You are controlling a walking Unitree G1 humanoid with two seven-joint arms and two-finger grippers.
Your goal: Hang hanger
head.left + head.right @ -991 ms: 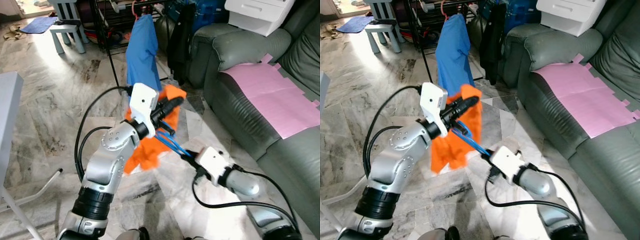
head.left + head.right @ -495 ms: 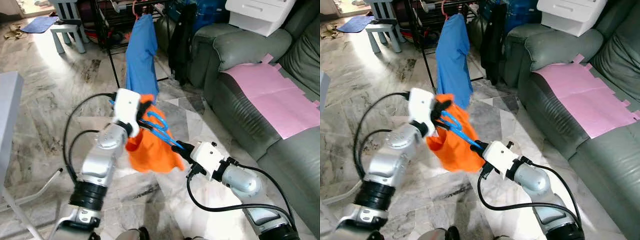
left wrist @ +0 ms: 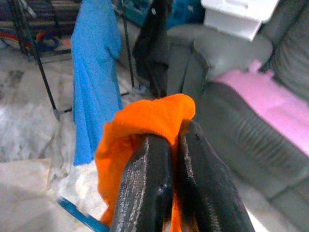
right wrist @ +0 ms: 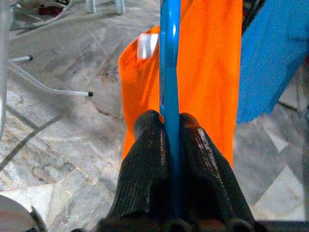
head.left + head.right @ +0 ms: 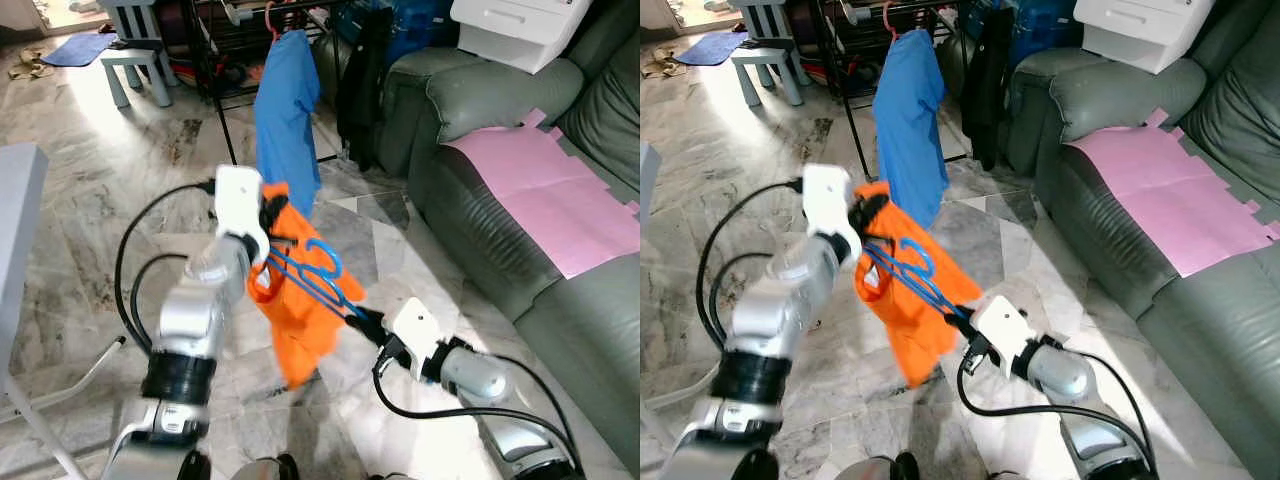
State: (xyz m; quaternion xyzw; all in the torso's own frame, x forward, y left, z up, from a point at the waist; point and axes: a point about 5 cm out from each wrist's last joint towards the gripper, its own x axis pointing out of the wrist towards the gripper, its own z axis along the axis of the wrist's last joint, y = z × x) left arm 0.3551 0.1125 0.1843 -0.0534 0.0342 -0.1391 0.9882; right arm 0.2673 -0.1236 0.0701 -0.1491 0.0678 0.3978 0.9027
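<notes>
A blue plastic hanger (image 5: 315, 275) slants between my two arms, low over the marble floor. My right gripper (image 4: 170, 133) is shut on the hanger's lower end. An orange shirt (image 5: 300, 310) hangs from my left gripper toward the floor. My left gripper (image 3: 171, 159) is shut on the shirt's upper edge, held up near the hanger's top. Behind stands a black clothes rack (image 5: 215, 80) with a blue shirt (image 5: 285, 110) on a red hanger (image 5: 270, 15).
A dark garment (image 5: 360, 80) hangs on the rack beside the blue shirt. A grey sofa (image 5: 500, 200) with a pink sheet (image 5: 550, 190) fills the right. A white drawer unit (image 5: 510, 30) sits on it. A small blue-grey stool (image 5: 135, 50) stands far left.
My left arm has lowered and moved left, taking the shirt's top along, and the orange shirt now hangs longer. My right gripper has shifted a little with the hanger.
</notes>
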